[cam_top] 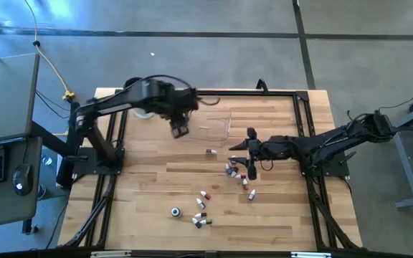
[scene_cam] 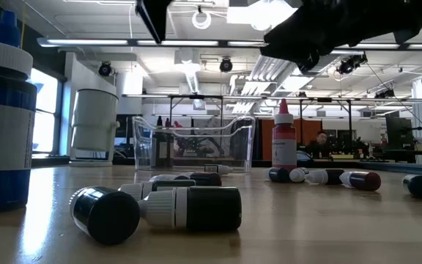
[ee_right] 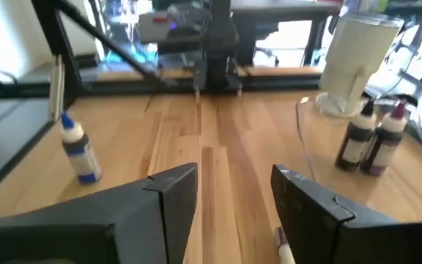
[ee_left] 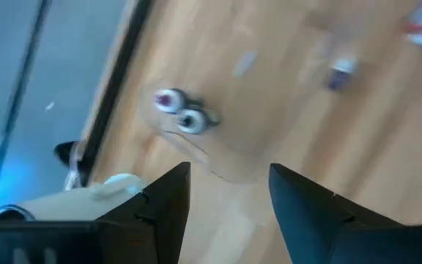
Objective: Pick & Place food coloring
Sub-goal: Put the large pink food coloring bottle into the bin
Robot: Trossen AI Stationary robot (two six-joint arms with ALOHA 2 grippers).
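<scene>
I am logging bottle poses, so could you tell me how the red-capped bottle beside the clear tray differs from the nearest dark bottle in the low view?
The red-capped bottle stands upright; the dark bottle lies on its side. The first has a reddish body and red cap, the second a black body and whitish cap. The first is beside the clear tray, the second far nearer the camera. Both rest on the wooden table.

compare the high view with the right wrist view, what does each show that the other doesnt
Only the high view shows both arms whole, the left claw near the clear tray and the bottles scattered toward the table's front edge, such as. Only the right wrist view shows two bottles standing upright inside the tray and a blue-based bottle upright on the table. Both show the right claw open and empty over the wooden table.
</scene>
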